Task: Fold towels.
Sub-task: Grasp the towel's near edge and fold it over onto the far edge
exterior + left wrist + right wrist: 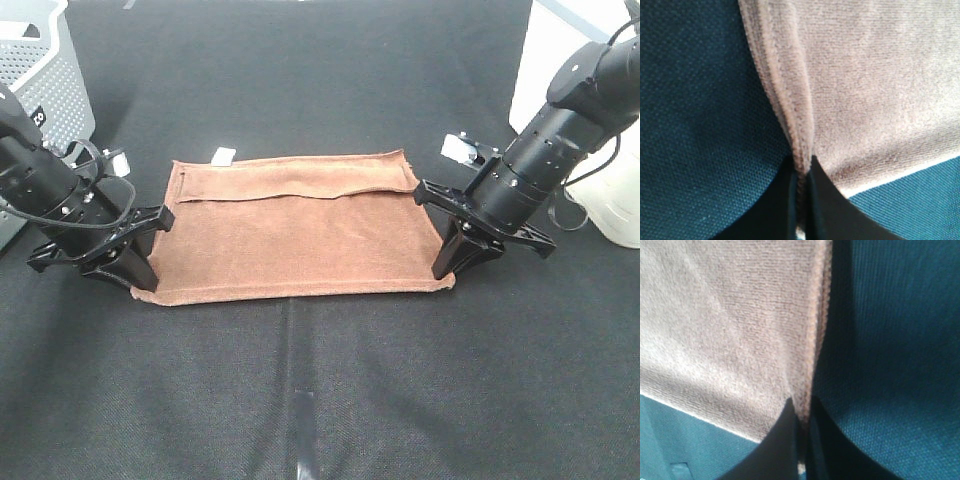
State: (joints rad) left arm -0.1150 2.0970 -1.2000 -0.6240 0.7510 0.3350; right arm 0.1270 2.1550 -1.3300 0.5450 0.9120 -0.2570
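**Black tabletop, brown towel pinched at both near corners**

Black woven cloth covers the whole tabletop [300,60], which fills the high view from edge to edge. Spread flat across its middle lies the rust-brown rectangular terry towel [300,240], long sides running left to right. A narrow strip along its far long edge is folded over onto the top face.

At the far left corner stands a grey perforated plastic basket [40,70], only partly in view. On the right edge sits a pale cream rounded container [622,215], also cut off by the frame.

The black left gripper [140,275] comes down on the towel's near left corner. In the left wrist view its jaws are closed tight on the stitched hem, the cloth rising into a ridge between them. The black right gripper [445,268] mirrors it at the near right corner — the right wrist view shows its jaws clamped on the edge of the cloth, with dark tabletop just beside.

A small white tag [224,154] juts from the towel's far edge, near the left corner.
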